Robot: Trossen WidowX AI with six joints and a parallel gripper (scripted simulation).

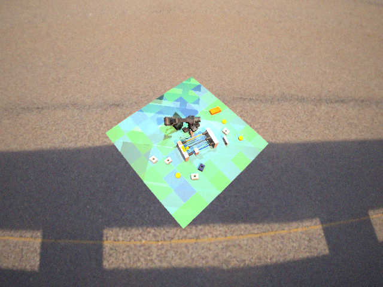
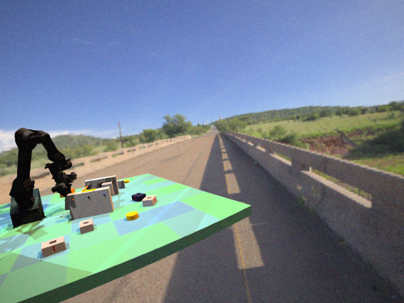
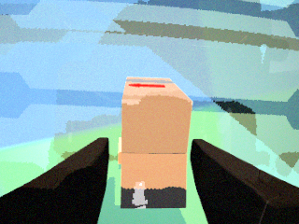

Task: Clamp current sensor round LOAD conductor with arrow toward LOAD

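The split-core sensor [image 3: 154,126] [image 1: 191,133] is a peach block under the gripper. In the wrist view its top shows a red arrow pointing left, and its near face has a seam and a dark lower band. My gripper [image 3: 150,147] is open, with one finger each side of the sensor and narrow gaps between. An orange conductor [image 1: 197,136] spans the rack by the sensor in the top view. It does not show in the wrist view, so whether the sensor is round it cannot be told. The LOAD marking is not legible.
The rack's pale end walls [image 1: 183,151] [image 2: 93,203] hold several conductors. A white block [image 1: 195,151] sits on the blue one. Loose white blocks [image 1: 167,160] [image 2: 86,225], a dark block [image 1: 201,167] [image 2: 138,196], yellow discs [image 1: 177,174] [image 2: 132,215] and an orange box [image 1: 215,110] lie around.
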